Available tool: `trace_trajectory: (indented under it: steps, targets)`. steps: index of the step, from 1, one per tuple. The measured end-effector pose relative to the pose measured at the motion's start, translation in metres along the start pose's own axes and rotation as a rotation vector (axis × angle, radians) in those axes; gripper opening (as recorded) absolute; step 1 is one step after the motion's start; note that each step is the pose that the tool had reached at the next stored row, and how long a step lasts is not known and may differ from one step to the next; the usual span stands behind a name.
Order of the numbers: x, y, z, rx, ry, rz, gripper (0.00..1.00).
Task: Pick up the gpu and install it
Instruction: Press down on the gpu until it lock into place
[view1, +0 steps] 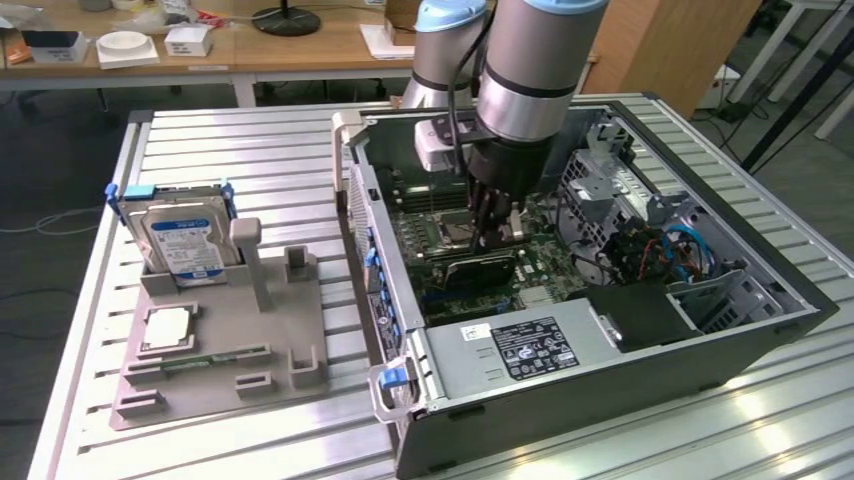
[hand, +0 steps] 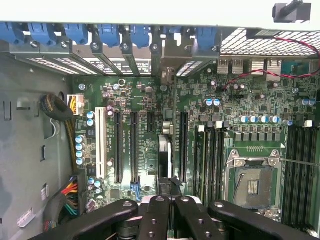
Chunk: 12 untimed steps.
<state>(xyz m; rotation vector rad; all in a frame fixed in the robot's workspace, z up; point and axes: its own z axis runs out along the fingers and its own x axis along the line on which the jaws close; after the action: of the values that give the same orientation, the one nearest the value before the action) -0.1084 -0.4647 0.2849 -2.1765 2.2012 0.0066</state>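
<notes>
A: Where's the gpu?
B: In the case. The arm (view1: 527, 70) reaches down into the open computer case (view1: 747, 340), and the fingers are shut on nothing over the motherboard (view1: 541, 285).
A: Seated?
B: Can't tell. The wrist view has it edge-on (hand: 165, 157), just beside a long black slot (hand: 183, 145), with the processor socket (hand: 252, 186) further off.
A: Other parts?
B: In the exterior view, a grey holder (view1: 267, 385) is on the surface (view1: 240, 150) at 9 o'clock from the case. The hard drive (view1: 184, 240) stands upright at the holder's 12 o'clock end. The processor chip (view1: 167, 328) lies flat toward 7 o'clock, with the memory stick (view1: 200, 358) near it at about its 5 o'clock.
</notes>
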Motion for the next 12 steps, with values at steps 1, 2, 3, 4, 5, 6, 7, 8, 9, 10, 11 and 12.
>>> trace_trajectory:
  steps: [1, 2, 3, 4, 5, 6, 7, 8, 9, 10, 11, 12]
  targets:
    - [0.0001, 0.0001, 0.0001, -0.0001, 0.0002, 0.000, 0.11]
    - [0.0001, 0.0002, 0.0003, -0.0007, 0.0003, 0.000, 0.11]
    - [0.0001, 0.0003, 0.0005, -0.0028, 0.0003, 0.000, 0.11]
    - [0.0001, 0.0003, 0.0006, -0.0067, 0.0003, 0.000, 0.11]
    - [0.0001, 0.0004, 0.0006, -0.0082, 0.0003, 0.001, 0.11]
    - [0.0001, 0.0004, 0.0006, -0.0081, 0.0002, 0.001, 0.11]
    - [0.0001, 0.0004, 0.0006, -0.0085, 0.0002, 0.001, 0.11]
    - [0.0001, 0.0001, 0.0008, -0.0122, 0.0009, 0.000, 0.11]
    - [0.0001, -0.0005, 0.0008, -0.0280, 0.0013, 0.001, 0.11]
    - [0.0001, -0.0006, 0.0008, -0.0446, 0.0016, 0.002, 0.11]
    - [0.0001, -0.0007, 0.0008, -0.0534, 0.0019, 0.002, 0.11]
    - [0.0001, -0.0007, 0.0007, -0.0552, 0.0019, 0.002, 0.11]
